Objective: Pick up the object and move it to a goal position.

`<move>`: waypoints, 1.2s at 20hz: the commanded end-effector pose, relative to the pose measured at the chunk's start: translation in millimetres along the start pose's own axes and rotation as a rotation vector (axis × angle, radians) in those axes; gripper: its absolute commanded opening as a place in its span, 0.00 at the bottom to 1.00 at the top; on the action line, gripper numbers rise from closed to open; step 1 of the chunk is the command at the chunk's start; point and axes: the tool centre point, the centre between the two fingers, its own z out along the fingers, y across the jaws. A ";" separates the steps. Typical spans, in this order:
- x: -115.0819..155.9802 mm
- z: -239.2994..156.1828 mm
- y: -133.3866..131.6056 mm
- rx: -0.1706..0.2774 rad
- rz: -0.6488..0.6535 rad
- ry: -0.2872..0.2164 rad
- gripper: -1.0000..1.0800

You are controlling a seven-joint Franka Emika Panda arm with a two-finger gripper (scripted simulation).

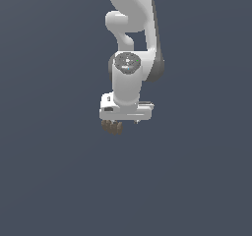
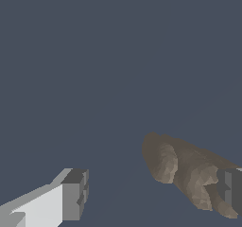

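The object point(image 1: 112, 127) is a small dark-brown lumpy thing with rounded knobs. In the exterior view it peeks out under the left end of the white gripper hand. My gripper point(image 1: 125, 121) hangs straight over it, and the hand hides most of the fingers. In the wrist view the object point(image 2: 186, 171) lies between the two fingers of the gripper point(image 2: 152, 193), close against one grey fingertip point(image 2: 231, 190). The other fingertip point(image 2: 74, 195) stands well apart from it. The jaws are wide open and hold nothing.
The white arm point(image 1: 133, 43) comes down from the exterior view's top. Around it is a plain dark grey-blue surface point(image 1: 54, 171) with no other objects in view.
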 end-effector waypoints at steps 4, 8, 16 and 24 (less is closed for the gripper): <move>2.0 -3.3 4.2 -0.005 0.003 0.008 0.96; 8.7 -15.1 18.5 -0.024 0.021 0.038 0.96; 10.1 -17.8 21.7 -0.028 0.027 0.045 0.96; 8.2 -16.6 24.5 -0.027 -0.044 0.042 0.96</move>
